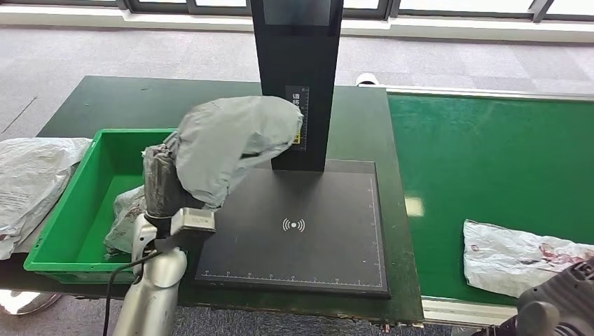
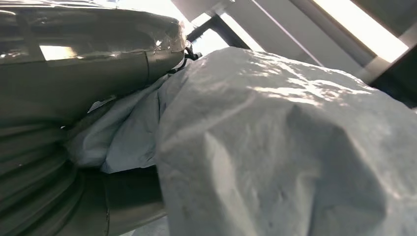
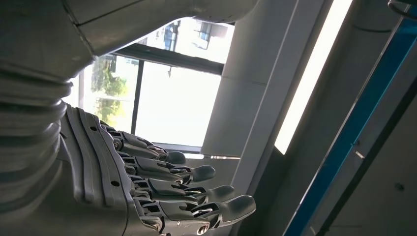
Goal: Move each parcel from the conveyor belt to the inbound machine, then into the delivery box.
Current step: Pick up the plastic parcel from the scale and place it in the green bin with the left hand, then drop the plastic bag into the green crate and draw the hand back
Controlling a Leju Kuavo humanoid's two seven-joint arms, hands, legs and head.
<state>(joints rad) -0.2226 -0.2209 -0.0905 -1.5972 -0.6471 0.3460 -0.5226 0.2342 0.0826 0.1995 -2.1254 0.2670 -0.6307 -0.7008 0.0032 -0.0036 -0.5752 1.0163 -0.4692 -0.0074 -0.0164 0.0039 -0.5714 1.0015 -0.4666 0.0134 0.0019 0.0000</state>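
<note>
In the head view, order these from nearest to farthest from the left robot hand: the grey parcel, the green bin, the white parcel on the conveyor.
1. Grey parcel: held in the left robot hand, above the scanner pad's left edge.
2. Green bin: just left of the hand, on the dark table.
3. White parcel: far right, lying on the green conveyor.

**Layout across the table and belt**

The inbound machine [image 1: 301, 224] is set at the table's [image 1: 105, 98] right edge, with the delivery box [image 1: 84, 203] to its left. A parcel [image 1: 235, 143] is held above their shared border. The conveyor belt [image 1: 490, 154] lies right of the table, another parcel [image 1: 518, 255] on it. Bags [image 1: 31, 182] lie left of the box.
</note>
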